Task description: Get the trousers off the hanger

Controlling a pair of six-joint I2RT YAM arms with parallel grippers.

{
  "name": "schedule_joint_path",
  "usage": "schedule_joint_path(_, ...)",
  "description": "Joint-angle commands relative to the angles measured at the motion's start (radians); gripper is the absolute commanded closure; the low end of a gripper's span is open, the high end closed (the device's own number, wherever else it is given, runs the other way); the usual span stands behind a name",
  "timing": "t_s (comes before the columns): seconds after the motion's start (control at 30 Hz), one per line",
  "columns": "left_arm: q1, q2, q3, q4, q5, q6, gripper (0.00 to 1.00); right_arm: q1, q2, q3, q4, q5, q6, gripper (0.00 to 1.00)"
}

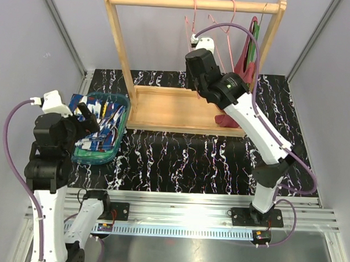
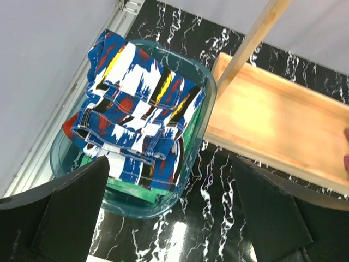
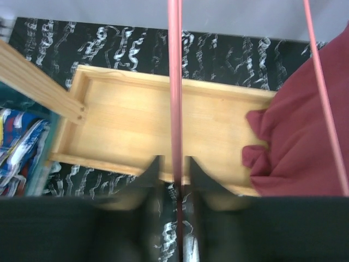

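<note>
Top external view: the right arm reaches up into the big wooden rack. The left arm bends, its left gripper wide open and empty over the bin holding the trousers. The right gripper has jaws slightly apart around the pink hanger.

A robotics lab cell: plain grey walls, aluminium mounting rail, black marbled tabletop

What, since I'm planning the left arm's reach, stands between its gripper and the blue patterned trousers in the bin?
Nothing visible. The left gripper hangs open well above the bin, and the blue patterned trousers lie uncovered on top of the pile. The wooden rack stands off to the side.
</note>
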Motion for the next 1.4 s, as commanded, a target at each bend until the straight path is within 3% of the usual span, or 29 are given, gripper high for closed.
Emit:
schedule_joint_path(0.0,-0.018,-0.026,0.025,-0.013,0.003,0.059,0.01,0.000,-0.141,-0.057,0.038,-0.078,0.020,0.54)
schedule_joint_path(0.03,-0.019,-0.034,0.025,-0.005,0.030,0.063,0.01,0.000,-0.165,-0.099,0.065,-0.089,0.011,0.33)
schedule_joint_path(0.13,-0.033,-0.065,0.022,-0.008,0.032,0.077,0.01,0.000,-0.275,-0.188,0.108,-0.129,-0.027,0.06)
schedule_joint_path(0.17,-0.033,-0.075,0.021,-0.011,0.030,0.082,0.01,0.000,-0.307,-0.211,0.114,-0.141,-0.038,0.00)
schedule_joint_path(0.4,-0.093,-0.161,-0.001,-0.003,0.008,0.114,0.01,0.000,-0.661,-0.437,0.157,-0.222,-0.173,0.01)
schedule_joint_path(0.6,-0.130,-0.258,-0.120,0.053,-0.066,0.159,0.01,-0.002,-0.930,-0.688,0.134,0.058,-0.231,0.01)
schedule_joint_path(0.77,-0.142,-0.347,-0.214,0.107,-0.075,0.172,0.01,0.000,-1.106,-0.896,0.061,0.175,-0.161,0.01)
schedule_joint_path(1.0,-0.153,-0.424,-0.295,0.139,-0.083,0.159,0.01,0.000,-1.245,-1.034,-0.085,0.246,-0.054,0.00)
schedule_joint_path(1.37,-0.153,-0.451,-0.361,0.161,-0.049,0.131,0.01,-0.002,-1.279,-1.095,-0.093,0.278,-0.023,0.01)
